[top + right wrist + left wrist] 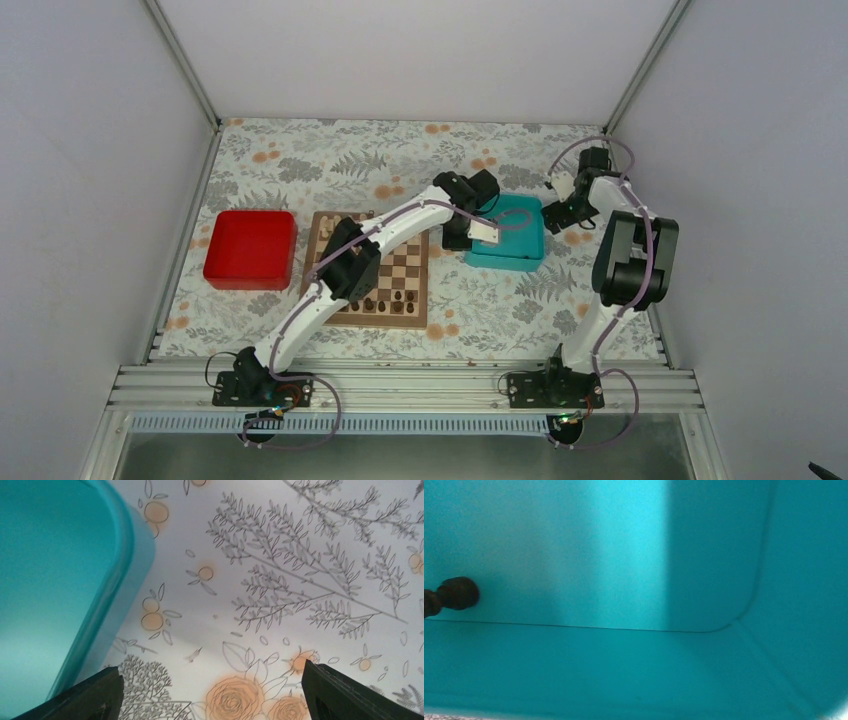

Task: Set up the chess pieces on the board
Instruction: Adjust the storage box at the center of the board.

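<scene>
Checking in from the remote station, here's what I've got on screen. The board [410,258] sits left of centre on the flowery tablecloth [300,160], with the red tray [250,248] just beside it on the left and the teal tray [520,245] close by on its right.

The dark chess pieces [388,300] I can make out are lined up along the near rows of the board. A few pale pieces [330,225] stand at the far edge. The left arm lies diagonally across the board and hides a good chunk of it.

The left gripper [460,238] is down at the left side of the teal tray. Its wrist cam shows pretty much nothing but teal floor and wall, plus one dark piece [454,594] poking in at the left edge of the picture. The jaws are fully closed, but I can't tell whether they've got anything pinched, since the fingers aren't in that view.

The right gripper [212,666] hangs over bare tablecloth just to the right of the teal tray. Its fingers [100,695] are spread wide with nothing between them.
</scene>
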`<state>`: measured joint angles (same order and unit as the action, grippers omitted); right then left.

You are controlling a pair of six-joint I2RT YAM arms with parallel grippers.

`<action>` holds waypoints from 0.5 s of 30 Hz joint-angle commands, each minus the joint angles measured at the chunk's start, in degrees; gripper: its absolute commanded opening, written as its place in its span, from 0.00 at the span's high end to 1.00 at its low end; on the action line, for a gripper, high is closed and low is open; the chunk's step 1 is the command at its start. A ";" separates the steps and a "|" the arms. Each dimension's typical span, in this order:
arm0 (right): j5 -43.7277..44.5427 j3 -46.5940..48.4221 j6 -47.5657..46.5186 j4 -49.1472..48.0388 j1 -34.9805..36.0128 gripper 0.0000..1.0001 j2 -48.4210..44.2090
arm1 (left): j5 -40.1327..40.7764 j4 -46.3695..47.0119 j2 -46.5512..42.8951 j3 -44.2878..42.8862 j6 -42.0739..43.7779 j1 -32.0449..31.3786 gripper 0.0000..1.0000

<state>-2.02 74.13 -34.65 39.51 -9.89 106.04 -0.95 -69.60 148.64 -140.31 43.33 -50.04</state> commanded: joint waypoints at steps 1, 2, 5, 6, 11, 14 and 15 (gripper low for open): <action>0.39 3.95 -1.50 0.45 -0.91 0.08 2.44 | -3.96 -4.80 -3.78 -0.99 0.72 -1.82 0.98; 0.20 4.77 -1.65 0.89 -0.92 0.08 3.02 | -4.19 -5.11 -4.19 -0.44 0.70 -2.34 0.98; -0.82 6.98 -1.86 2.14 -0.87 0.08 4.29 | -4.28 -4.78 -5.45 2.41 0.75 -3.47 0.98; -0.99 7.49 -1.93 2.38 -0.91 0.08 4.58 | -4.44 -4.83 -5.73 3.08 0.85 -3.70 0.98; -2.13 10.28 -2.38 3.70 -0.77 0.08 6.35 | -4.70 -4.35 -6.10 4.84 0.72 -4.24 0.98; -2.86 11.59 -2.73 4.27 -0.82 0.08 7.20 | -5.45 -5.37 -5.85 4.63 0.94 -4.73 0.98; -3.24 12.18 -3.02 4.76 -0.73 0.08 7.55 | -5.46 -5.38 -5.86 4.93 1.08 -4.91 0.98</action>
<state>-3.07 83.66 -36.23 42.33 -10.26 111.96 -4.67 -73.65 144.27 -135.83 43.33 -54.57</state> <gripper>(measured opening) 0.918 0.025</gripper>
